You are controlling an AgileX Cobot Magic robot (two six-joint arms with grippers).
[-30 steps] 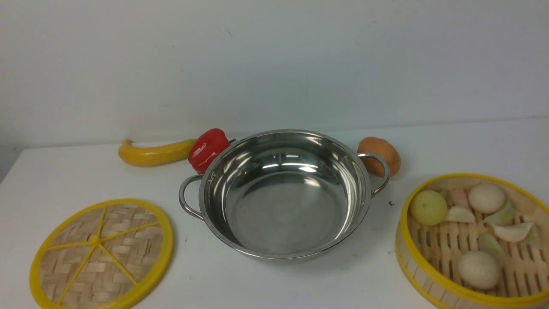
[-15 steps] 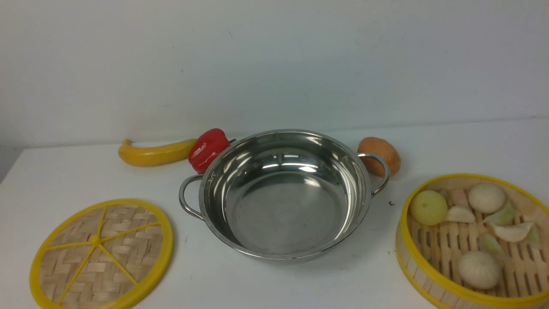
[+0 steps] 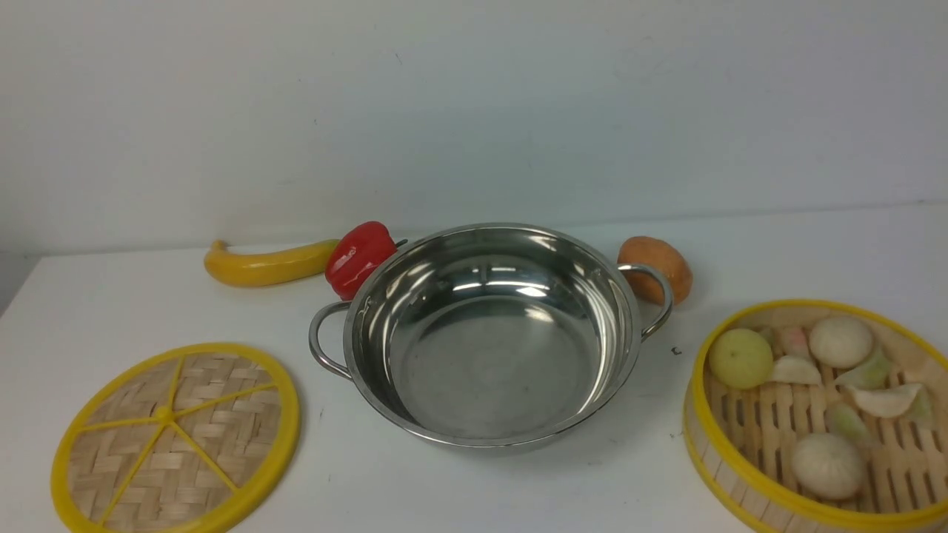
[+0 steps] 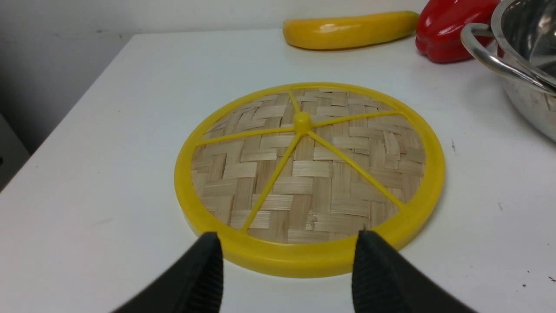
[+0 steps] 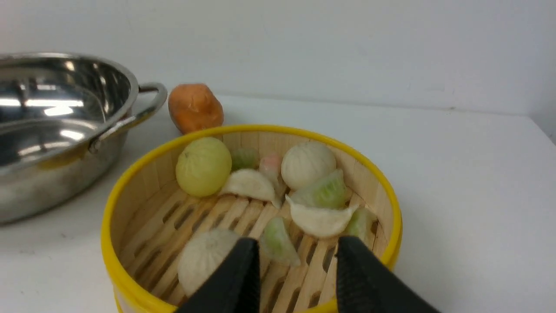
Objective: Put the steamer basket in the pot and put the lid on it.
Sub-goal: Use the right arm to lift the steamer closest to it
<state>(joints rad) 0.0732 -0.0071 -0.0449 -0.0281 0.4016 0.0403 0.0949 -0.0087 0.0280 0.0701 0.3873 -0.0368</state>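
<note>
The shiny steel pot [image 3: 489, 333] stands in the middle of the table with nothing in it. The flat woven lid [image 3: 175, 437] lies to its left, and the steamer basket [image 3: 748, 459] sits to its right with buns and dumplings inside. Neither gripper shows in the front view. In the left wrist view my left gripper [image 4: 290, 243] is open, its black fingers hovering by the near rim of the lid [image 4: 309, 174]. In the right wrist view my right gripper [image 5: 299, 243] is open above the near part of the basket [image 5: 139, 187], holding nothing.
A yellow banana-like fruit [image 3: 270, 264] and a red pepper [image 3: 359, 257] lie behind the pot at left, the pepper against its rim. An orange potato [image 3: 655, 266] sits by the pot's right handle [image 3: 655, 300]. The table's left edge drops off beyond the lid.
</note>
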